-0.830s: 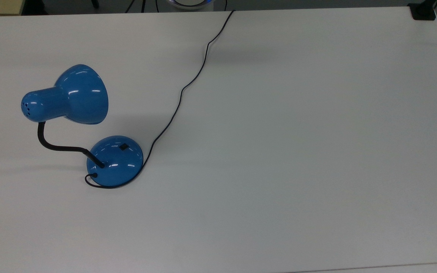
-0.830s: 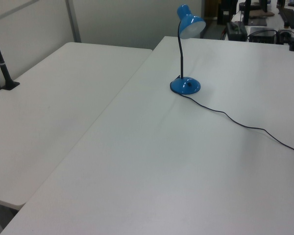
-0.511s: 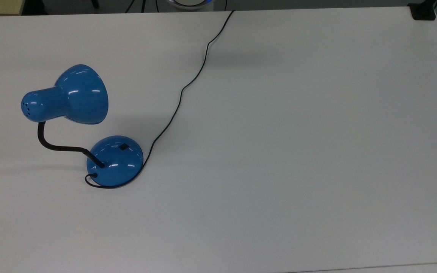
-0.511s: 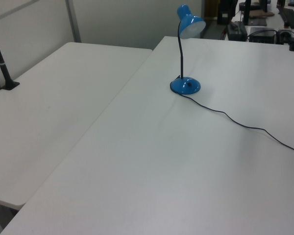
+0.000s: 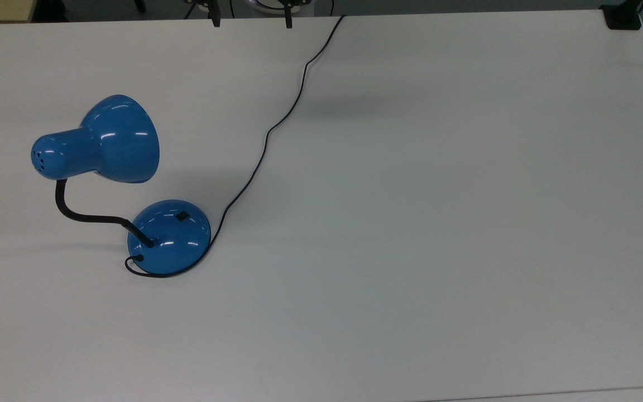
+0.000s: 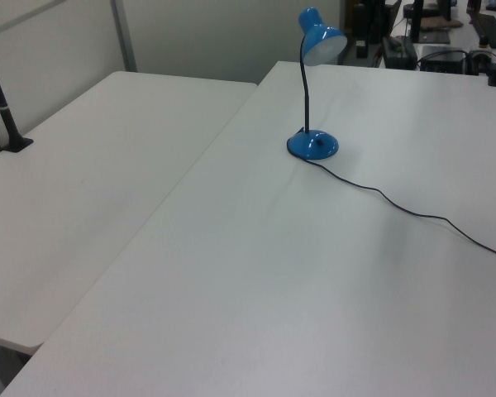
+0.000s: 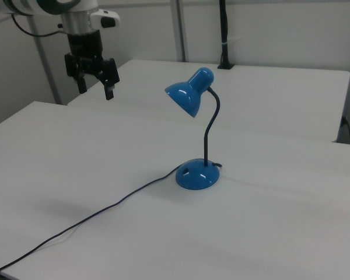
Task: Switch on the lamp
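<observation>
Since the earlier top view, two dark fingertips (image 5: 214, 21) have come into sight over the desk's (image 5: 411, 223) far edge, at the top view's top; lamp and cord have not shifted. Gripper (image 7: 95, 87) hangs high above the desk in the right view, over the edge on the right view's left, well apart from the lamp (image 7: 196, 134); fingers spread wide, nothing between them. Lamp stands upright toward the top view's left side of the desk, base (image 5: 169, 237) flat on the surface, black switch (image 5: 181, 215) on its dome. Black neck (image 5: 90, 215) bends up to the shade (image 5: 112, 140), which tilts downward; no glow visible from it. Cord (image 5: 268, 131) leaves the base, loops round its rim, then snakes across the desk to the far edge in the top view. Second white table (image 6: 83, 182) abuts the desk on the left view's left, a black post (image 6: 4, 112) clamped at its edge.
</observation>
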